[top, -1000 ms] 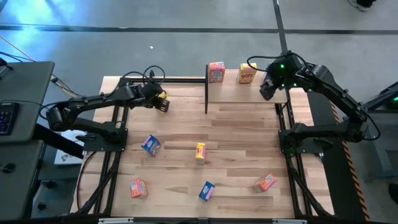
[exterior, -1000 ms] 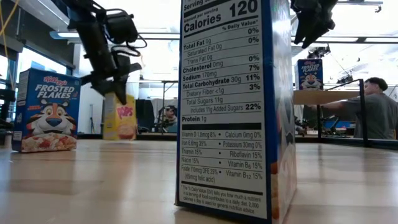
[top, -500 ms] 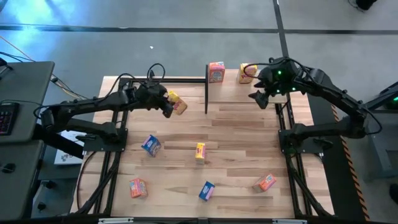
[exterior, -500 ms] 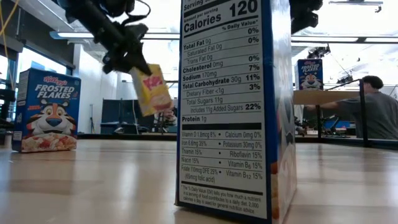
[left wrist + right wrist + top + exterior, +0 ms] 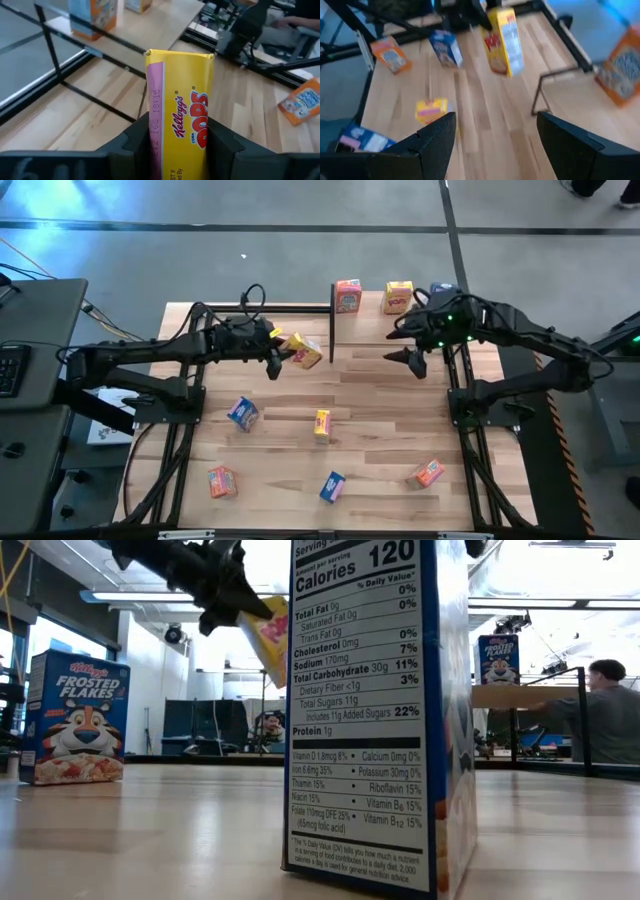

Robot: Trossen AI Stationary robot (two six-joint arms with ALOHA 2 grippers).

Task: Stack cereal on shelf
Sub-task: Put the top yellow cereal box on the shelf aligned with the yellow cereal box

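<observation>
My left gripper (image 5: 287,352) is shut on a yellow cereal box (image 5: 306,353), held above the table left of the shelf (image 5: 400,328). The shelf is a small light-wood board on black posts at the far right. On it stand an orange-pink box (image 5: 348,296), a yellow box (image 5: 398,297) and, in the low view, a blue box (image 5: 498,658). My right gripper (image 5: 397,345) hangs open and empty over the shelf's near edge. Several more boxes rest on the tabletop: blue (image 5: 243,413), yellow (image 5: 322,423), orange-pink (image 5: 221,481), blue (image 5: 332,486), orange-pink (image 5: 426,473). My left gripper pinches the yellow box between its two fingers (image 5: 137,137), near one end, by its broad front and back faces. The fingers come from the table's left, slanting slightly down. The box sticks out past them, tilted and lifted clear of the table.
The shelf's black post (image 5: 332,320) stands just right of the held box. A large blue box (image 5: 375,710) fills the middle of the low view, with another (image 5: 75,718) at its left. A person (image 5: 600,715) sits beyond the table.
My left gripper has carried the yellow box up and toward the table's right, toward the shelf; the wrist has rolled and the box has tipped from upright to slanting. My right gripper has swung off the shelf toward the table's left and near side, still open.
</observation>
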